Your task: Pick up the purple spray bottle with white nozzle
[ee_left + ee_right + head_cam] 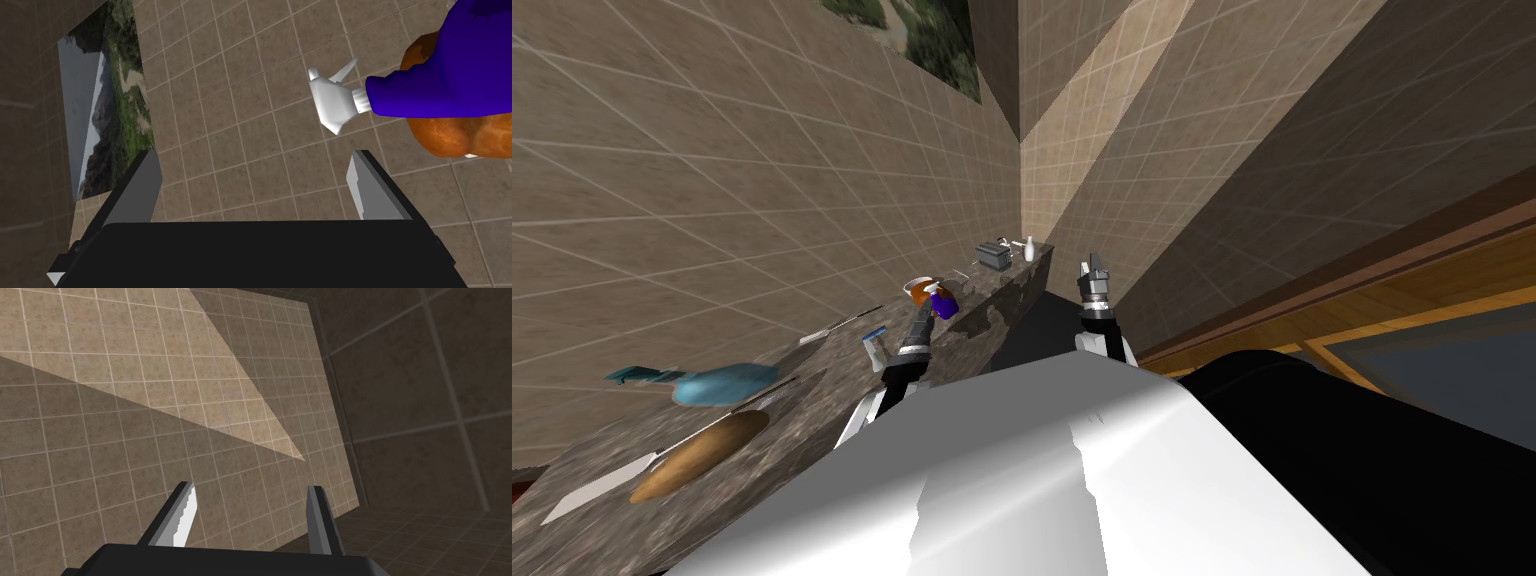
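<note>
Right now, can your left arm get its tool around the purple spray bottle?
Probably yes. The left tool is open and near the purple spray bottle, with nothing between them. The bottle sits to one side of the tool's gap, so the hand would need to shift sideways first.

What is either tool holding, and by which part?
Nothing: left tool open, purple spray bottle outside its grip; right tool open, empty.

My head camera looks forward along the table [992, 300] at my left. The left wrist camera, very near the purple spray bottle [450, 65], faces the tiled wall [240, 125]; both views share this bottle. The right one faces the far corner [320, 388].
</note>
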Motion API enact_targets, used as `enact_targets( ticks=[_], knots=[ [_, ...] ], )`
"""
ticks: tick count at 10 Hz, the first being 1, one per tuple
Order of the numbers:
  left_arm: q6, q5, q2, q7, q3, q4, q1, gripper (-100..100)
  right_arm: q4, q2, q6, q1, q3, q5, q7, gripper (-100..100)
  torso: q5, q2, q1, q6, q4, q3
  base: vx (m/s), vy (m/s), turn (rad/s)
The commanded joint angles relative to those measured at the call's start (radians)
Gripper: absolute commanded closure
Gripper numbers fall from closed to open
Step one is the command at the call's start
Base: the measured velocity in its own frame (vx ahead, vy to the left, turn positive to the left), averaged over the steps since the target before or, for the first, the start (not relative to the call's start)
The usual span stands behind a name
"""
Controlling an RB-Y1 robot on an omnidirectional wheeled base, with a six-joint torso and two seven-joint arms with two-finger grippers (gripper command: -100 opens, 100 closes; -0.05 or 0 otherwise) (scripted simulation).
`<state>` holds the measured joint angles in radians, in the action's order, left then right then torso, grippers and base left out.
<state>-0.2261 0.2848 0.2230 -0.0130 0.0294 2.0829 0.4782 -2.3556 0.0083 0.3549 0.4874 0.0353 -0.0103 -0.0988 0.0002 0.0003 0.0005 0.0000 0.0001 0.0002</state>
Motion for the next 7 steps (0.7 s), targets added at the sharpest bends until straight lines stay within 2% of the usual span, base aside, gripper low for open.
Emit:
enact_targets(
  ticks=[1, 7],
  knots=[
    [0.027, 0.026, 0.029, 0.016, 0.014, -0.028, -0.005, -100, 0.000, 0.000, 0.000, 0.000, 0.000, 0.000, 0.000, 0, 0.000, 0.000, 0.000, 0.000, 0.000, 0.000, 0.001, -0.004, -0.014],
    [0.110, 0.111, 0.151, 0.087, 0.064, -0.129, -0.005, -100, 0.000, 0.000, 0.000, 0.000, 0.000, 0.000, 0.000, 0, -0.001, -0.003, -0.002, 0.000, -0.001, -0.001, 0.023, -0.023, -0.006]
  ],
)
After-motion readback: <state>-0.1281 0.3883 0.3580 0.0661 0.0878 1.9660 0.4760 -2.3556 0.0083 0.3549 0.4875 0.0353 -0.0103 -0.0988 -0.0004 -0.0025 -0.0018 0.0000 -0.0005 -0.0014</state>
